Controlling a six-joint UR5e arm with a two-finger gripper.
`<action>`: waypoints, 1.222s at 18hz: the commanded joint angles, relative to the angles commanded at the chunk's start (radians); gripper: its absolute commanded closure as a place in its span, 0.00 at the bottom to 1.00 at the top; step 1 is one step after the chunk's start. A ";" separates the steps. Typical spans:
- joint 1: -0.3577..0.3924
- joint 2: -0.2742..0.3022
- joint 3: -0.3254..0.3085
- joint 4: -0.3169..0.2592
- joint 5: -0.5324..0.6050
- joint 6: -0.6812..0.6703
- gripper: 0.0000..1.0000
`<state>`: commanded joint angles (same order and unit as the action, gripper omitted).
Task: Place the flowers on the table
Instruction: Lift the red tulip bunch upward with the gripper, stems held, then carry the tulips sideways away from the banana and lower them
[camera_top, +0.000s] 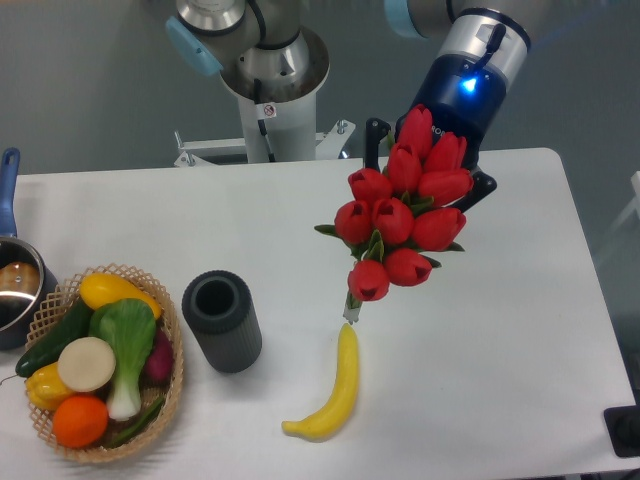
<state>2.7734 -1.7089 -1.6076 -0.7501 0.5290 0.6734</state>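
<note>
Flowers (402, 220) hung in the air w/ stem end just above the banana (334, 390) tip, not yet on the tabletop (520, 330). Gripper (440, 170) sat behind the blooms (grip state couldn't be told). Step: carry/lowering. Next, prob.: lower clear of banana, then release.

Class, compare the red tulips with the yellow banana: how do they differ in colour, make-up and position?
The tulips are red with green leaves; the banana is plain yellow. The tulips are a bunch of many heads, the banana one curved piece. The tulips hang at the gripper; the banana lies flat on the table.
</note>
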 joint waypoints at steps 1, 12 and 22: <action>0.000 0.005 0.000 0.000 0.020 0.002 0.63; -0.050 0.047 -0.003 -0.018 0.360 -0.002 0.63; -0.110 0.029 -0.063 -0.204 0.985 0.002 0.63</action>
<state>2.6630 -1.6796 -1.6704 -0.9541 1.5136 0.6750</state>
